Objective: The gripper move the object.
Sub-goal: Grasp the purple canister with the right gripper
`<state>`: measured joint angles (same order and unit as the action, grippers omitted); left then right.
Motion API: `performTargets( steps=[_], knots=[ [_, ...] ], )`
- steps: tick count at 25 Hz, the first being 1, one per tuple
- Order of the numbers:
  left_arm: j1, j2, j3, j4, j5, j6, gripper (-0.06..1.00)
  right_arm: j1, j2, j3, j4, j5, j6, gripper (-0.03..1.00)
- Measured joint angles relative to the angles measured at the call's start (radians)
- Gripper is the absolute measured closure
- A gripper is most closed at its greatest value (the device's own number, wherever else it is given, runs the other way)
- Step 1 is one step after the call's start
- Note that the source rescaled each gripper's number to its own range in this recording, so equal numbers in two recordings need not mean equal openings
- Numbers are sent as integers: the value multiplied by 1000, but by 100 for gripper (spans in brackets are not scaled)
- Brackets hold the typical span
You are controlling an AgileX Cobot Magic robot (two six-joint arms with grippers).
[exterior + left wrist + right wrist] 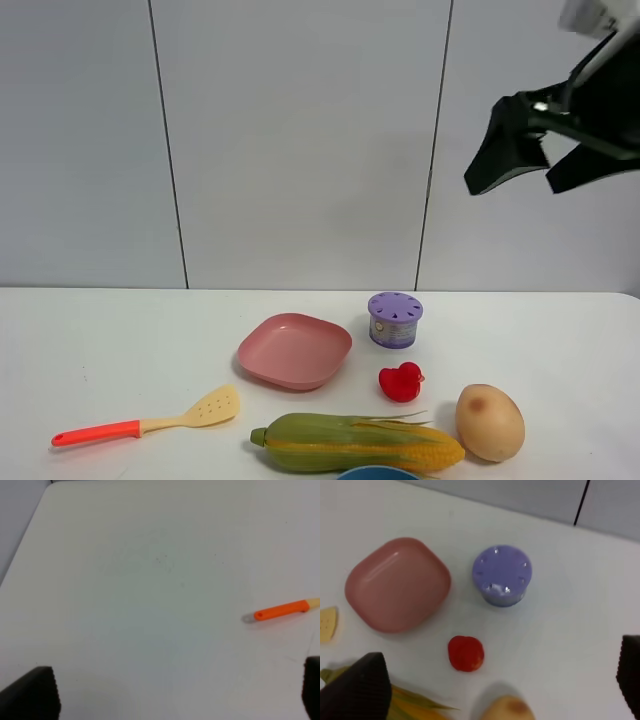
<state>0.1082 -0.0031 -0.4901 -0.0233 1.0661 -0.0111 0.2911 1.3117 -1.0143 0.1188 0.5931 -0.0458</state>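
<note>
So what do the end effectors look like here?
Right end effector: black, two broad wedge-shaped fingers, with a white bracket. Left end effector: only black ribbed fingertips show.

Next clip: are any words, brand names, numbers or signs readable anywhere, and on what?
Nothing can be read in any view.
Purple label on the side of the lilac-lidded canister: only a small pale mark, too small and blurred to read.
Plate, spatula, duck, corn, potato: no print visible.
</note>
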Motion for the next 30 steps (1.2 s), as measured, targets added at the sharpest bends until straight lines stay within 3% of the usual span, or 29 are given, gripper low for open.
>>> performTargets(
  steps=[2,6,13,15,18,24,27,30],
  knots=[
    [0,0,0,0,0,0,-6,17,84,-43,-72,33,123,25],
    [0,0,0,0,0,0,-6,21,196,-97,-182,50,233,25],
    [0,0,0,0,0,0,-6,21,399,-203,-208,113,375,26],
    [0,0,0,0,0,0,-6,21,438,-249,-208,139,369,26],
    [0,0,0,0,0,0,-6,21,475,-299,-206,145,267,27],
    [0,0,0,0,0,0,-6,25,525,-329,-75,74,78,28],
    [0,0,0,0,0,0,-6,25,582,-331,-60,61,3,16],
    [0,0,0,0,0,0,-6,25,629,-364,-66,50,4,2]
  ],
)
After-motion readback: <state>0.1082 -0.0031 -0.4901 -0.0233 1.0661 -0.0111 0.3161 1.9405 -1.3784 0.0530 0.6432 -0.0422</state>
